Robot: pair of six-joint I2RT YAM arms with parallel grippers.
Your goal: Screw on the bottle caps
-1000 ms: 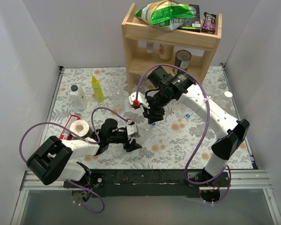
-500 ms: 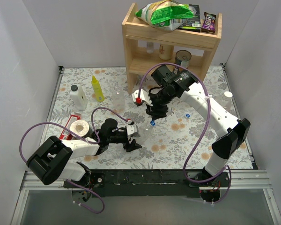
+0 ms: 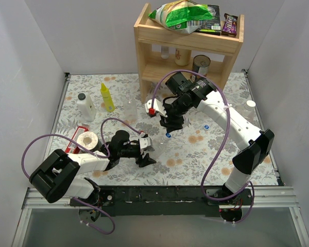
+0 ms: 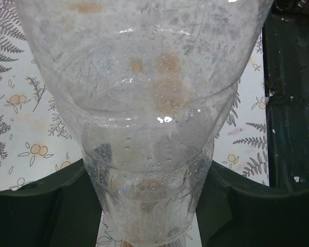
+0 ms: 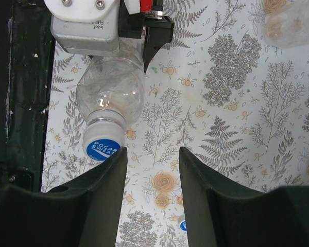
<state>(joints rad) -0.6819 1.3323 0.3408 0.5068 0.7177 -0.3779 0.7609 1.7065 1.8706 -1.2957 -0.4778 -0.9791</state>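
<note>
My left gripper is shut on a slim clear bottle, whose body fills the left wrist view between the black fingers. In the right wrist view the bottle bears a blue cap on its neck. That blue cap also shows from above. My right gripper is open and empty, and its left finger is just beside the cap. A second blue cap lies loose on the table. Another slim clear bottle stands at the back. The larger bottle with a white cap stands at right.
A wooden shelf with cans and snack bags stands at the back. A yellow squeeze bottle and a white black-capped bottle stand back left. A tape roll lies by a red item at left.
My right gripper has pulled back from the bottle's neck toward the shelf, leaving the blue cap in plain view on the bottle. The left arm has not moved.
</note>
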